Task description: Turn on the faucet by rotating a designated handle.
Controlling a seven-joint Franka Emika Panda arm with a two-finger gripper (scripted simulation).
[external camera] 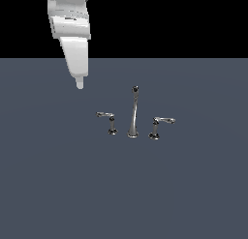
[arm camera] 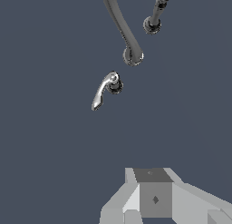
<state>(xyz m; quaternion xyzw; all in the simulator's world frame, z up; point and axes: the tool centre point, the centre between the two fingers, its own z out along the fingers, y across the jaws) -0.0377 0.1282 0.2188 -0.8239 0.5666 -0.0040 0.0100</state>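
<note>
Flat slate-blue surface — black backdrop — tiny chrome faucet standing.

No legible text or markings

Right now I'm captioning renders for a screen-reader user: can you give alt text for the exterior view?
A tiny chrome faucet stands on a dark grey surface: a tall spout between two short lever handles. The white gripper hangs above, toward the exterior view's left, touching nothing.
</note>
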